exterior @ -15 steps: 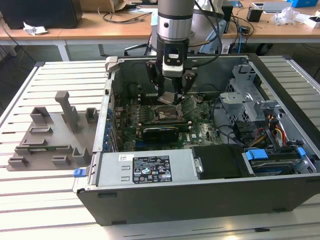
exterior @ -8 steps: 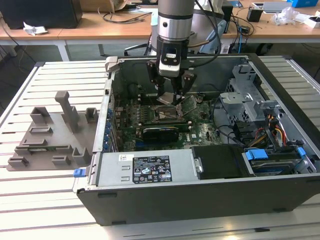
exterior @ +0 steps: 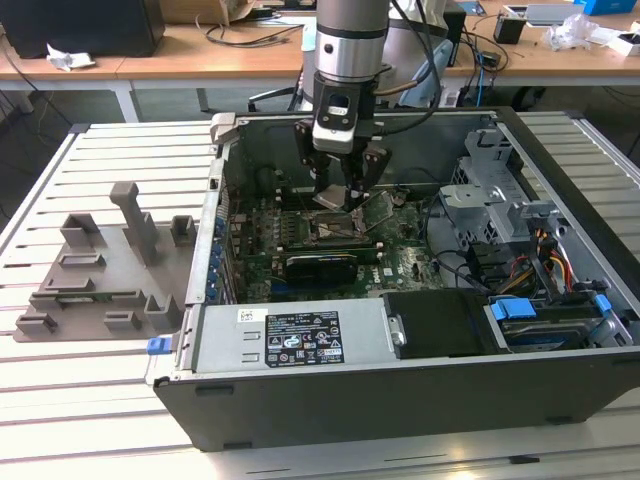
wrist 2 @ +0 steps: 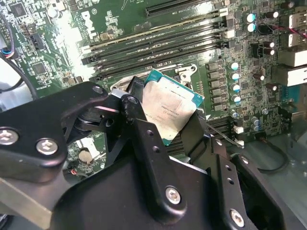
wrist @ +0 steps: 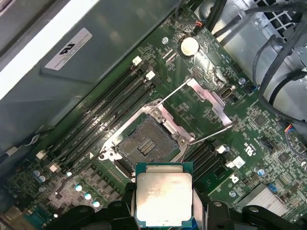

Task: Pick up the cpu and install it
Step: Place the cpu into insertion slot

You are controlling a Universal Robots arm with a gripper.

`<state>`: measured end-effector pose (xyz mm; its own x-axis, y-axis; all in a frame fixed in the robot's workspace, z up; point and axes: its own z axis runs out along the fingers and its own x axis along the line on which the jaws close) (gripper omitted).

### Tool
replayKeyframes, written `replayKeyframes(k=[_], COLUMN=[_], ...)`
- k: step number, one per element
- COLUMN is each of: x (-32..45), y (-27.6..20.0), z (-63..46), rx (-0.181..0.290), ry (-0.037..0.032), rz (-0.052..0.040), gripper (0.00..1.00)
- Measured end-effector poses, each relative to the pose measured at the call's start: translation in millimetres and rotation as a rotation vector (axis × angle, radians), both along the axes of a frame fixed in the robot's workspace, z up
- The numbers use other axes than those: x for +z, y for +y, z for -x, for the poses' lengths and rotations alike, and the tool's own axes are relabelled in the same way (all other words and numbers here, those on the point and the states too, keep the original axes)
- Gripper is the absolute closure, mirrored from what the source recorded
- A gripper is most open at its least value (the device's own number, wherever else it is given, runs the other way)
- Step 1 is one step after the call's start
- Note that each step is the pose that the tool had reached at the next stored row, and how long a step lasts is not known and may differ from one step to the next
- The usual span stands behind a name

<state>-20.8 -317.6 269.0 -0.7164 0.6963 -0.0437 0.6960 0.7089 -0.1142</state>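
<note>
Your claw (exterior: 340,193) pinched the chip (wrist: 164,200) by its edges, leaving its underside clear above the open socket (wrist: 145,143).

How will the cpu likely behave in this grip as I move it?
Probably rigid: the cpu is a flat, metal-topped plate, unbent in the gripper. Possibly slippery, since the fingers pinch only its thin edges. Thin, so probably light.

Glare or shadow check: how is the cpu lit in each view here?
Second wrist view: pale glare across the metal top of the cpu. First wrist view: cpu evenly lit, while the metal strip is washed out white. Exterior view: the motherboard inside the case sits dimmer than the slatted table.
</note>
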Motion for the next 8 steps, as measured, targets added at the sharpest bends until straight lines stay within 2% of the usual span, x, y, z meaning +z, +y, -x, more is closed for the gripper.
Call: replayKeyframes(k=[8], x=[-0.3], y=[0.0], z=[0.0], rx=[-0.059], ry=[0.0001], rz=[0.0057], gripper=[0.45])
